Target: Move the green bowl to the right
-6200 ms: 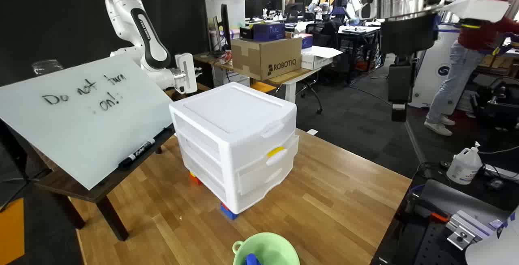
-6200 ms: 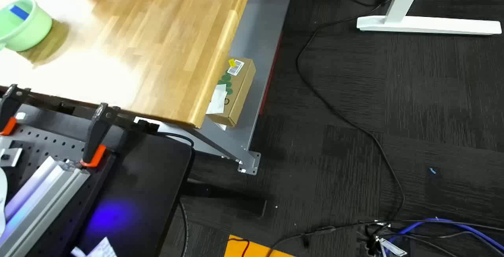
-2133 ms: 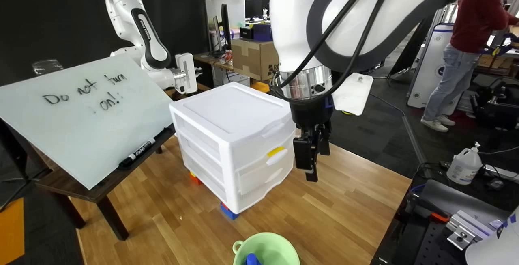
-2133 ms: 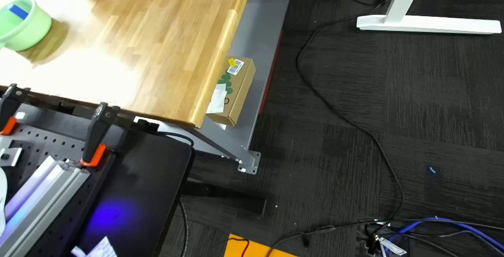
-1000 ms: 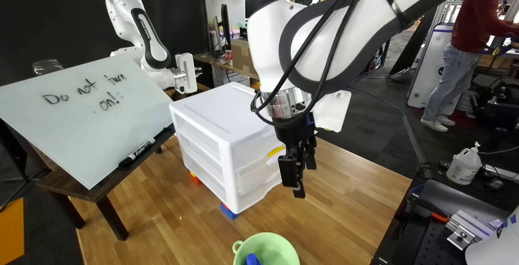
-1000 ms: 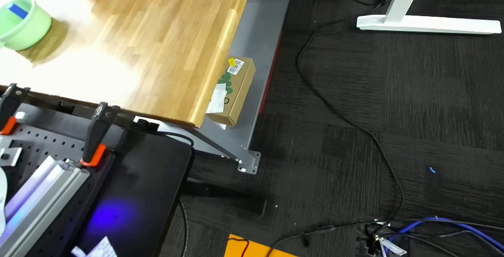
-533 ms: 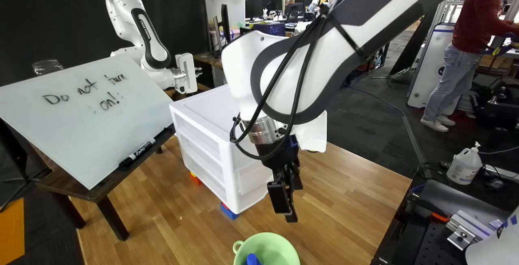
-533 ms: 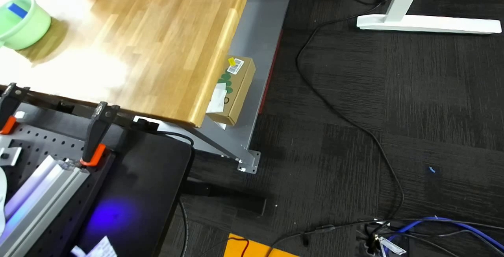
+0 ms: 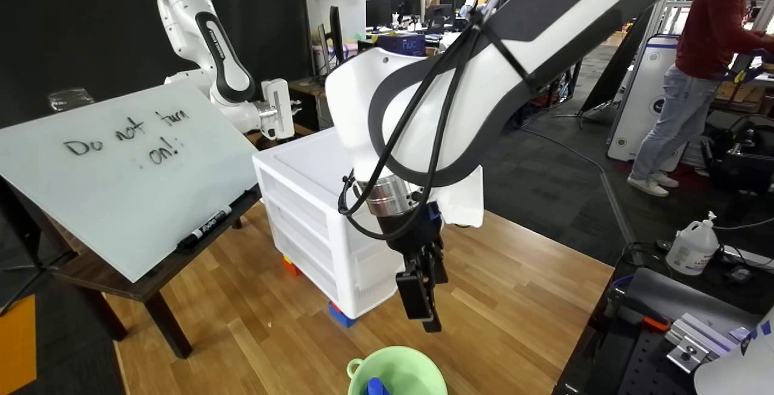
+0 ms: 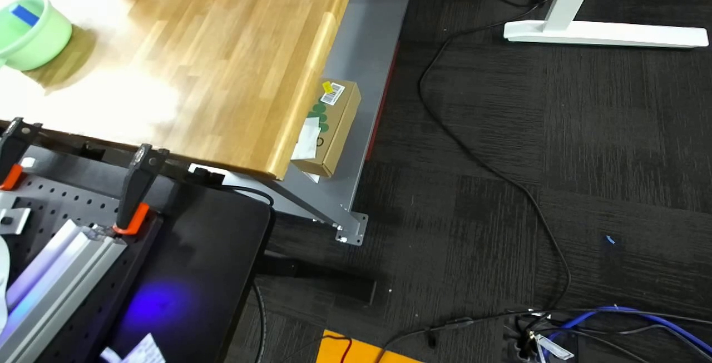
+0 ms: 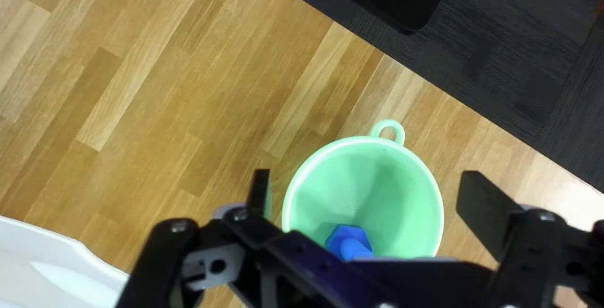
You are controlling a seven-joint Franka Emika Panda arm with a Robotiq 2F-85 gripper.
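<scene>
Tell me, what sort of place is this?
Probably a robotics lab: a robot arm reaches over the table, a second arm stands farther back, and a board reads "Do not turn on!"

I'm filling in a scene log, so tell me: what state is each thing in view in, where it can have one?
Gripper: open, holding nothing.
Green bowl: upright on the table, ungripped.
Blue object: inside the bowl.
Drawer unit: upright; front partly hidden by the arm, so open or shut unclear.
Whiteboard: tilted, reading "Do not turn on!"
Black marker: lying along the whiteboard's lower edge.
Pump bottle: upright.
Cardboard box: appears closed.
</scene>
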